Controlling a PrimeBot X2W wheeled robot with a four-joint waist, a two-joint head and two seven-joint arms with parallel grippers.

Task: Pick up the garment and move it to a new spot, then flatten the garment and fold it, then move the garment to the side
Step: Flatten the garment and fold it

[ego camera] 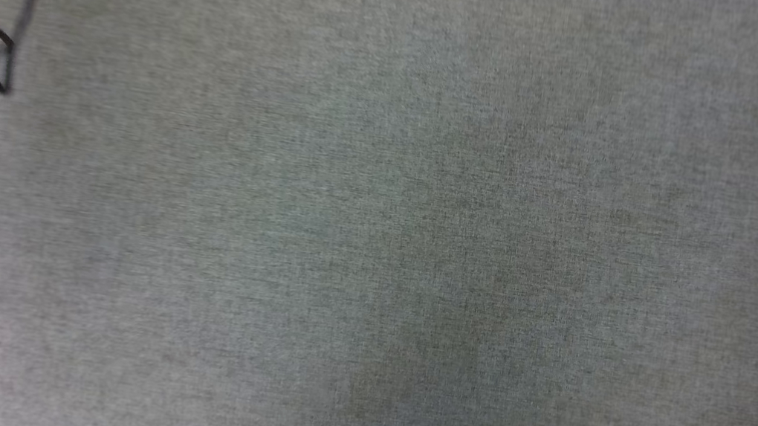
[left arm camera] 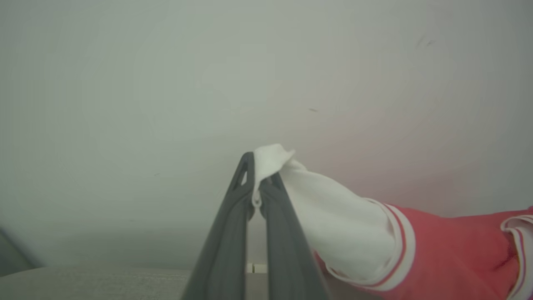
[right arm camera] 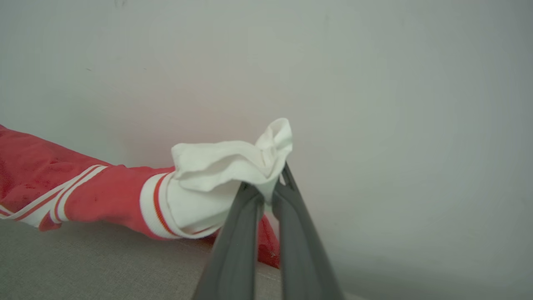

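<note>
Two clamps: your left pincer [left arm camera: 259, 171] and right pincer [right arm camera: 268, 183] each pinch a white sleeve end, the shirt [left arm camera: 449, 250] slung between them above grey cloth [right arm camera: 83, 266]. Light and limp, it should sag; sleeve ends suit spreading it.

The T-shirt [right arm camera: 104, 196] is soft, matt cloth; the grey surface [ego camera: 379, 213] is coarse woven fabric; the wall [right arm camera: 374, 83] is smooth, matt.

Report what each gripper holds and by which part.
Both hold the garment: the left gripper is shut on the end of one white sleeve, the right gripper on the end of the other white sleeve.
</note>
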